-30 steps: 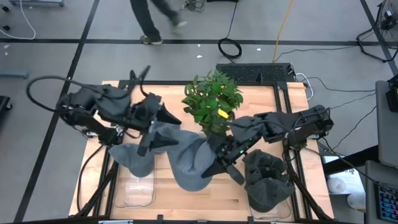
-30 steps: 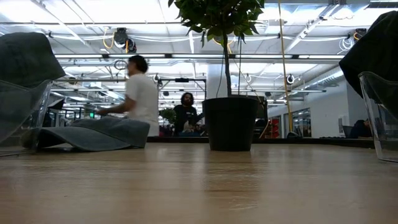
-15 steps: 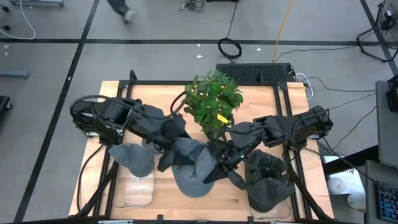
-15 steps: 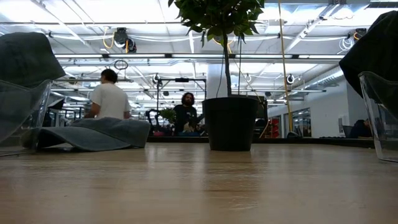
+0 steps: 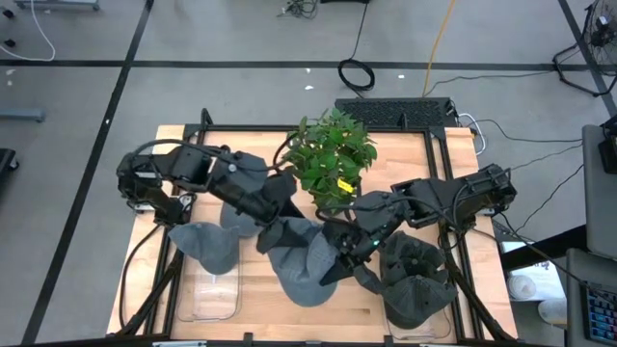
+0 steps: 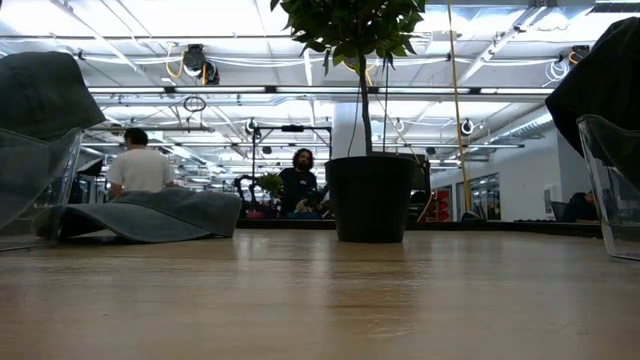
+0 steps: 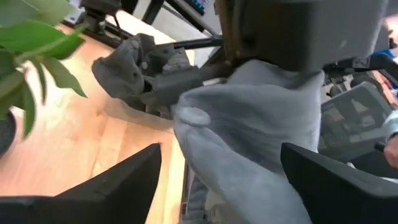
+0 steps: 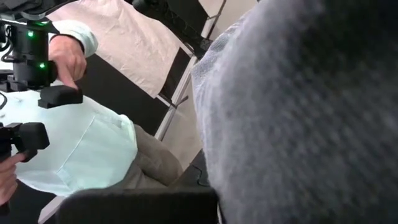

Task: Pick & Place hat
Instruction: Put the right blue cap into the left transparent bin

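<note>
A grey hat hangs in the air over the table's near middle, in front of the potted plant. My right gripper reaches in from the right and is shut on it. My left gripper comes from the left and is open. In the left wrist view its two fingers stand on either side of the hat's crown, whose top button faces the camera. I cannot tell whether they touch it. In the right wrist view the hat fills most of the picture. My right gripper holds the grey hat by its cloth from above. The gripper's body hides the fingers and the exact part. The hat hangs below it, lifted clear of the table, with its crown bulging toward my left gripper.
A second grey hat sits on a clear bin at the near left. A third fills the bin at the near right. Another hat lies flat left of the plant pot. People stand in the room beyond.
My left arm has swung from the table's left toward the middle, bringing its open gripper up to the held hat. My right gripper and the hat have shifted only slightly. A person beyond the far edge has walked off to the left.
</note>
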Available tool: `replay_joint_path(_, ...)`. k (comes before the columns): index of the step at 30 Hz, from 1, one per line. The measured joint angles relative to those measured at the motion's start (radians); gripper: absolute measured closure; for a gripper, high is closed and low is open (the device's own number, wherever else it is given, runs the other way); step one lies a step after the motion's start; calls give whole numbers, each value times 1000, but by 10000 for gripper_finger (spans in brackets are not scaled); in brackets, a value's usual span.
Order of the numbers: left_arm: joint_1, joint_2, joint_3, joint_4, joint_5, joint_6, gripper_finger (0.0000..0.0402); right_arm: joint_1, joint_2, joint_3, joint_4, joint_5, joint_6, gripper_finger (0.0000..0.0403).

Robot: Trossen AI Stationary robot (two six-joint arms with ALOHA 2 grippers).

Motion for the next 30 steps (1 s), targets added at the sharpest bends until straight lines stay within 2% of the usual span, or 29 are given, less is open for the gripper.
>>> replay_joint_path(3, 1, -5, 0, 0, -3, -1, 103, 0, 0, 0, 1, 2, 2, 403)
replay_joint_path(5, 0, -6, 1, 0, 0, 5, 149, 0, 0, 0, 0, 2, 2, 403)
replay_joint_path(7, 0, -4, 1, 1, 8, 15, 208, -1, 0, 0, 0, 2, 2, 403)
replay_joint_path(11, 0, -4, 1, 12, 53, 76, 358, -1, 0, 0, 0, 2, -5, 403)
replay_joint_path(12, -3, -5, 1, 16, 68, 89, 378, -1, 0, 0, 0, 1, -18, 403)
replay_joint_path(18, -31, -31, 1, 46, 108, 123, 395, 15, 0, 0, -35, 2, -118, 403)
replay_joint_path(24, -72, -93, 0, 129, 103, 180, 396, 28, -2, 1, -35, 12, -158, 401)
replay_joint_path(28, -82, -110, 0, 132, 66, 194, 398, 29, -1, 1, 63, -7, -140, 376)
replay_joint_path(30, -86, -113, 0, 115, 56, 176, 398, 29, -6, 1, 99, -64, -127, 351)
